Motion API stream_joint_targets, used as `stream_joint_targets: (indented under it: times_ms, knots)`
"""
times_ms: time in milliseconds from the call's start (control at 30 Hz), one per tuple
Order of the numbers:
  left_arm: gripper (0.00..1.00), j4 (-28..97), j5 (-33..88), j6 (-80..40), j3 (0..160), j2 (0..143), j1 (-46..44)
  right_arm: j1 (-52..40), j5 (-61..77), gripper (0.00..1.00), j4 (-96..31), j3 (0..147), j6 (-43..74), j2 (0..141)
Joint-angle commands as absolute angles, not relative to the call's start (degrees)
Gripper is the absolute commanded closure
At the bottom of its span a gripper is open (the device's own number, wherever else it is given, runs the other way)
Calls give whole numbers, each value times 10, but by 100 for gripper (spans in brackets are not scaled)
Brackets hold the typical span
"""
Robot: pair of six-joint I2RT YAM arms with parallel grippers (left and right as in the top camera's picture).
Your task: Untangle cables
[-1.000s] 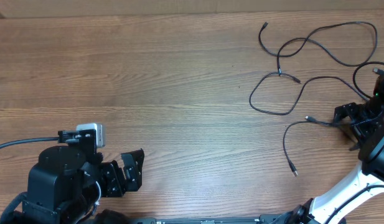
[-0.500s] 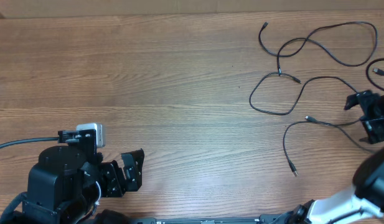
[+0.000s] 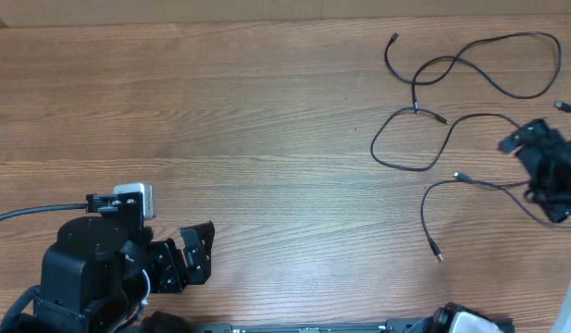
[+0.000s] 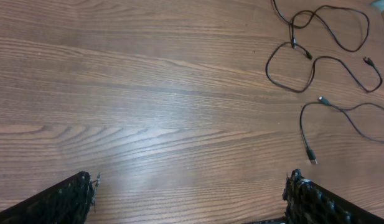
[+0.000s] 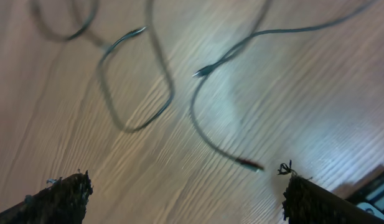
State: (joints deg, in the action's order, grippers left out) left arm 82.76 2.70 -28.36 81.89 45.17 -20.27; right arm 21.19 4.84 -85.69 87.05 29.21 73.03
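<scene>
**Cables spread, one crossing left**

Cables sprawl at two o'clock on the table. The lowest strand lies free, but the upper two touch where a plug meets a loop, so I'd say that wants parting. Right claw hovers at three o'clock, jaws wide, holding nothing. Left claw sits at seven o'clock, wide and empty too.

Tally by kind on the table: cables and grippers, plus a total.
black cables: 3, counted from six plug ends
grippers: 2, the left gripper and the right gripper
total: 5
</scene>
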Motion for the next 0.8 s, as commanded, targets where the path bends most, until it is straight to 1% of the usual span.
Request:
stream_joint_targets:
  times_ms: [0, 333, 600, 767]
  knots:
    - [0, 827, 19, -279, 820, 453, -206, 176, 51, 0, -856, 845, 280, 670]
    - [1, 827, 19, -279, 820, 453, -207, 108, 53, 0, -875, 770, 280, 526]
    - [0, 827, 19, -279, 820, 453, -206, 106, 102, 0, -965, 769, 280, 519]
    - [0, 827, 19, -279, 820, 453, -206, 106, 102, 0, -970, 769, 280, 519]
